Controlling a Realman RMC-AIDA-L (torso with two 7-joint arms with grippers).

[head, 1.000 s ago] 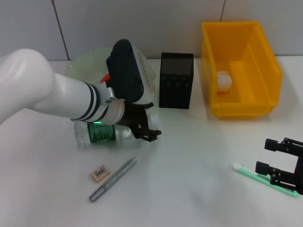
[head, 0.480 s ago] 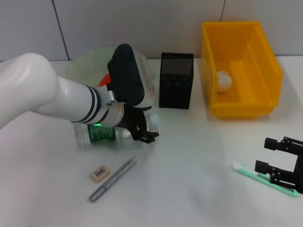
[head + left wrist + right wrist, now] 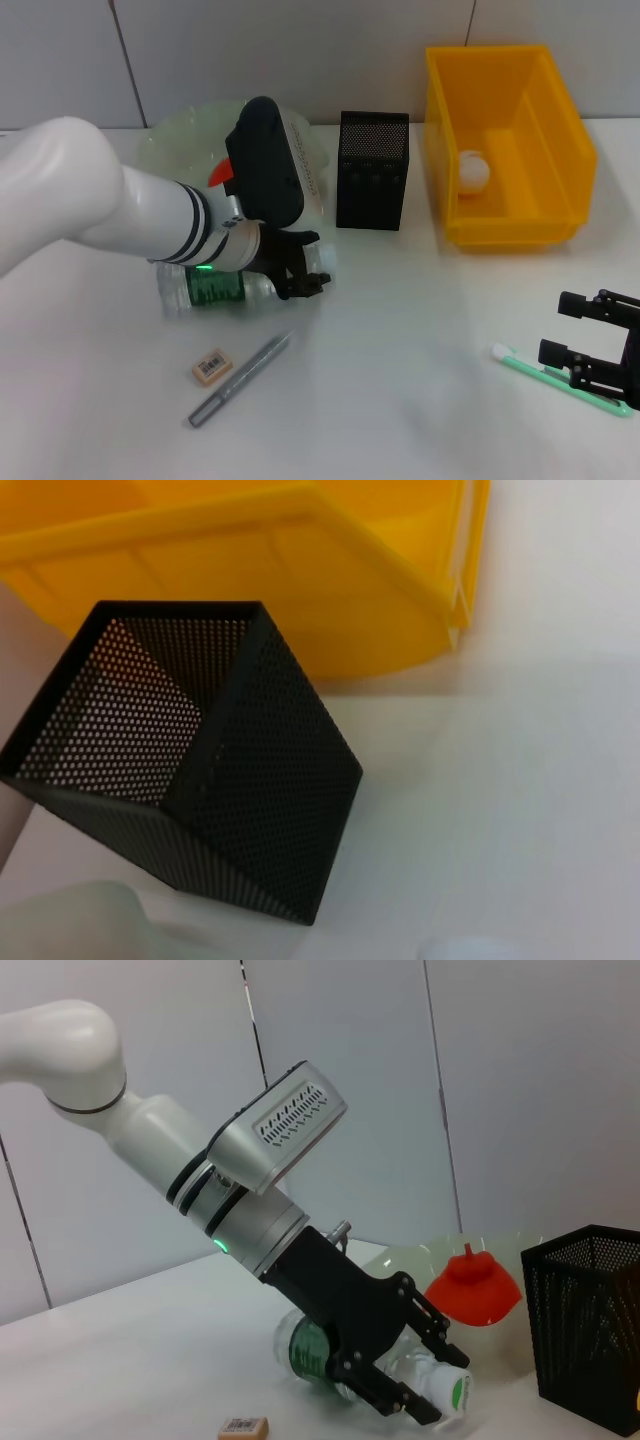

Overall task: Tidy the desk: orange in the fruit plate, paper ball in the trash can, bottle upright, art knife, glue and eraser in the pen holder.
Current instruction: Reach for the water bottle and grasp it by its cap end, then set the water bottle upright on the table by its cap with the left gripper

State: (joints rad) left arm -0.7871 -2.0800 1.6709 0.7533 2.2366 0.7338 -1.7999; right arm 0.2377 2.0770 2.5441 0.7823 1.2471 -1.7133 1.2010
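bottle (image 3: pixel 215 287), a clear plastic one with a green label band and a white cap, lay on its side on the white table (image 3: pixel 400 380), just in front of the pale green fruit plate (image 3: pixel 165 145) and to the left of the black mesh pen holder (image 3: pixel 372 170). its cap end pointed toward the pen holder. the left gripper (image 3: pixel 300 270) was down over the bottle's neck end, its black fingers (image 3: pixel 420 1345) spread on either side of the clear body near the cap; whether they actually pressed on it could not be told. an orange-red piece (image 3: pixel 470 1285) showed on the fruit plate behind the arm.

nearer than the bottle lay a small tan eraser (image 3: pixel 211 366) and, just beside it, a grey art knife (image 3: pixel 240 380) lying at a slant. right of the pen holder stood the yellow trash can (image 3: pixel 510 145) with a white paper ball (image 3: pixel 473 170) inside. far to the right of the bottle, the right gripper (image 3: pixel 590 350) hung in the air with its jaws apart, holding nothing, with a green and white glue stick (image 3: pixel 560 380) lying on the table just by it.
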